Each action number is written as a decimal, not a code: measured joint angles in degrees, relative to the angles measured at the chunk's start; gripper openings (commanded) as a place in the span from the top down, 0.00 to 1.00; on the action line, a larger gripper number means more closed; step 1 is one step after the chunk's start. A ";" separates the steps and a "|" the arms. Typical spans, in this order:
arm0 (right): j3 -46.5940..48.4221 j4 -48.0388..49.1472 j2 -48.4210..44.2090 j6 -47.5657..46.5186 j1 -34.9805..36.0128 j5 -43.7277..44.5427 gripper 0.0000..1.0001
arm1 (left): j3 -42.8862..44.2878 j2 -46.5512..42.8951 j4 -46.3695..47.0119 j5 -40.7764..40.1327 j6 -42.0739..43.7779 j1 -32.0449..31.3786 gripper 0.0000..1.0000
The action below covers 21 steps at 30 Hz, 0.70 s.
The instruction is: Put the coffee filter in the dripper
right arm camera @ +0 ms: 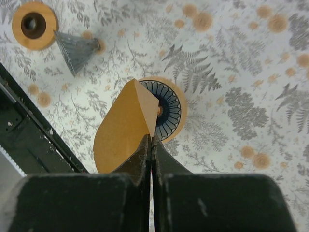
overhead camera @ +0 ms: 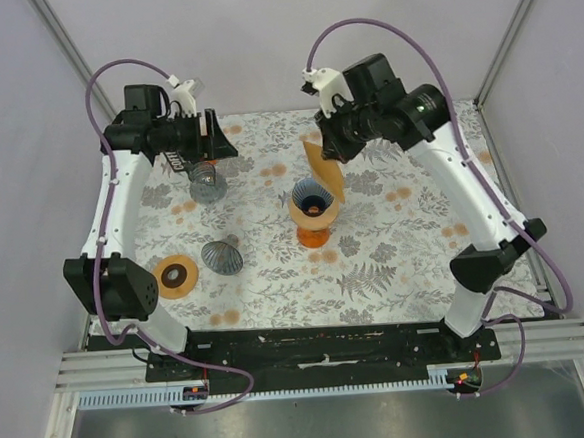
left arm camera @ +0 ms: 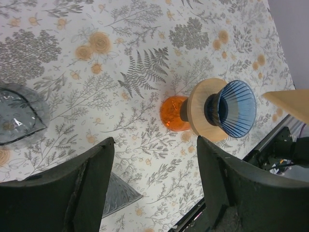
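The dripper [overhead camera: 313, 199] is a blue ribbed glass cone in a wooden collar on an orange base, standing mid-table. The coffee filter [overhead camera: 324, 170], a tan paper cone, hangs just behind and above the dripper, pinched at its edge by my right gripper [overhead camera: 329, 141]. In the right wrist view the shut fingers [right arm camera: 151, 140] hold the filter [right arm camera: 123, 125], which partly covers the dripper [right arm camera: 168, 108] below. My left gripper [left arm camera: 154, 145] is open and holds nothing, well off to the dripper's [left arm camera: 234, 108] left. The filter's tip [left arm camera: 289, 102] pokes in at the left wrist view's right edge.
A clear glass carafe [overhead camera: 207, 182] stands under my left gripper [overhead camera: 207, 145]. A ribbed grey cone [overhead camera: 221, 256] lies on its side beside a wooden ring [overhead camera: 177, 275] at the front left. The black base rail [overhead camera: 321, 342] runs along the near edge.
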 measured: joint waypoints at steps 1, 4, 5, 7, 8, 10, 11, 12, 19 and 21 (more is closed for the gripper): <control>0.07 -0.85 1.22 0.00 0.00 -0.39 1.00 | -0.20 0.00 -0.02 0.00 0.11 -0.83 0.25; 1.42 -3.23 6.69 0.02 0.04 -1.16 1.00 | -0.61 0.00 -0.09 0.00 0.46 -3.15 0.25; 1.97 -3.69 8.26 0.02 0.07 -1.22 1.00 | -0.72 0.00 -0.07 -0.02 0.50 -3.72 0.25; 3.34 -4.74 12.15 0.02 0.04 -1.22 1.00 | -1.01 0.00 -0.11 -0.04 0.66 -5.11 0.25; 3.78 -5.16 13.51 0.02 0.04 -1.25 1.00 | -1.11 0.00 -0.11 -0.07 0.70 -5.70 0.25; 3.91 -6.03 15.34 0.02 0.02 -1.22 1.00 | -1.25 0.00 -0.13 -0.20 0.76 -6.82 0.25; 3.91 -6.45 15.93 0.07 0.00 -1.22 1.00 | -1.27 0.00 -0.15 -0.42 0.81 -7.63 0.25; 3.91 -6.64 16.22 0.09 0.00 -1.25 1.00 | -1.27 0.00 -0.15 -0.50 0.85 -8.33 0.25; 3.74 -6.69 16.57 1.11 0.04 -1.99 1.00 | -1.25 1.49 0.26 -1.51 0.68 -15.30 0.24; 3.13 -5.95 16.57 1.44 0.04 -2.43 1.00 | -1.25 2.80 0.57 -1.73 0.04 -17.22 0.24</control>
